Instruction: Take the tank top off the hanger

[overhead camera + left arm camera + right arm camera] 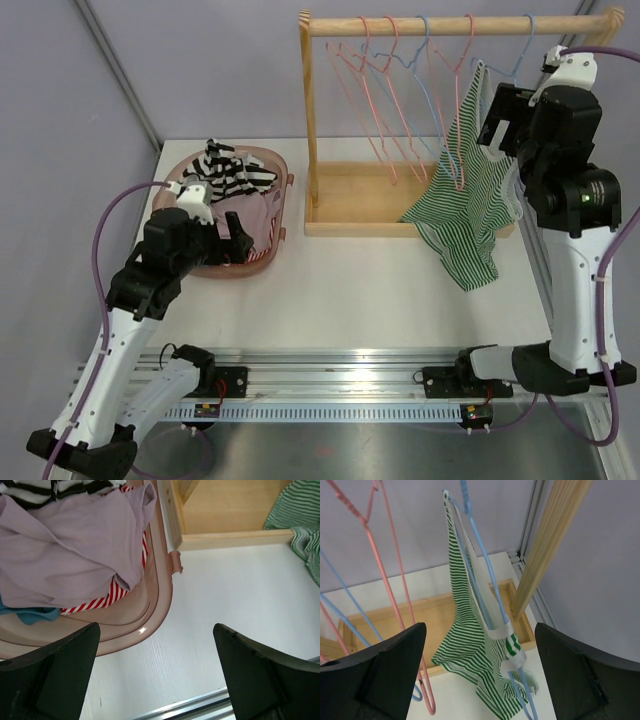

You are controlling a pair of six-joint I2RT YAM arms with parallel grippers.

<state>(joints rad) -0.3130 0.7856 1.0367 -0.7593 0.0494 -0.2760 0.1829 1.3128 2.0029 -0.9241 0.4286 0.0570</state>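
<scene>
Tank top [296, 505] cut off right

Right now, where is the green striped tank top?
Top view, right side: the tank top hangs from a blue wire hanger at the wooden rack's right end, beside the right pincer.

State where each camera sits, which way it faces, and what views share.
Top: above, behind; looks down at table, rack, basket; left arm, right arm show.
Left wrist: on left arm, faces down at basket, table; open left tool shows.
Right wrist: on right arm by rack, faces green top on blue hanger; open right tool shows.
Shared: green top in all three.
</scene>
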